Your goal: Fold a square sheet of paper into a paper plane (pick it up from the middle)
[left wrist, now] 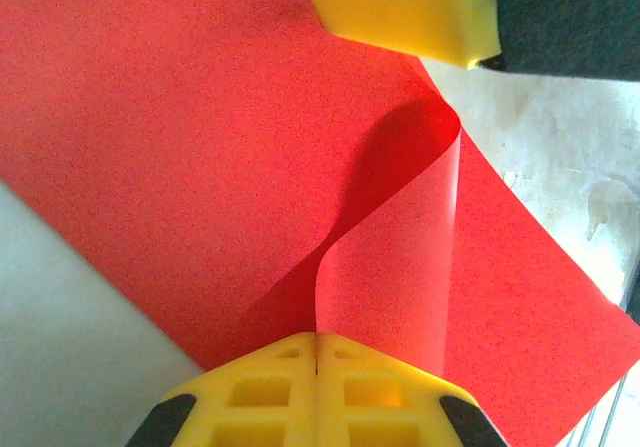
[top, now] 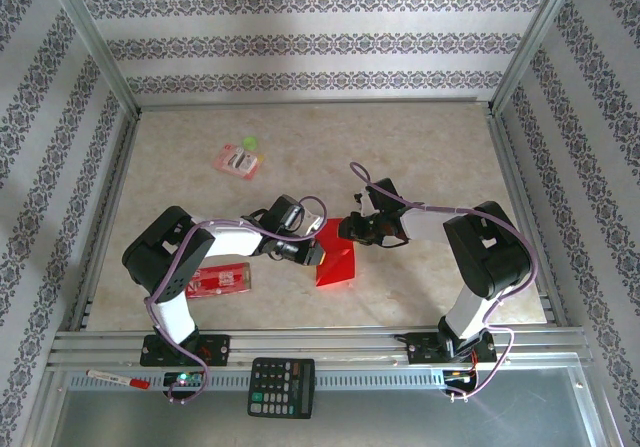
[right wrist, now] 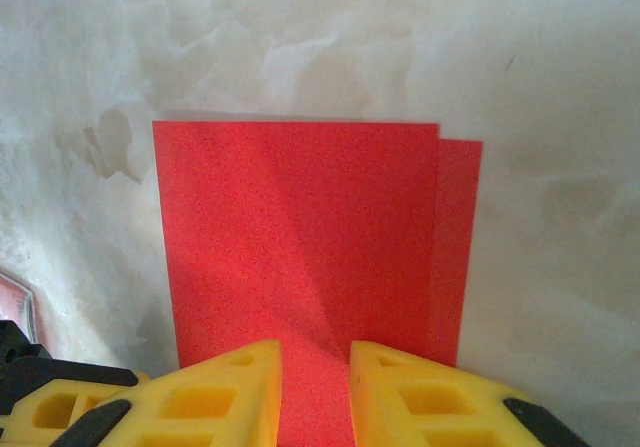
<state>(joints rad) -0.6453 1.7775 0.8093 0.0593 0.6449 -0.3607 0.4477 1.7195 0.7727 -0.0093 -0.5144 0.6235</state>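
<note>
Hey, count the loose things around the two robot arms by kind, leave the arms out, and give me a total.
Paper sheets: 1, the bright red thin paper sheet, partly folded
Packets: 2, the red rectangular packet with white print and the pink and white flat packet
Calculators: 1, the black rectangular calculator
Pens: 1, the white and red marker pen
Total: 5
</note>
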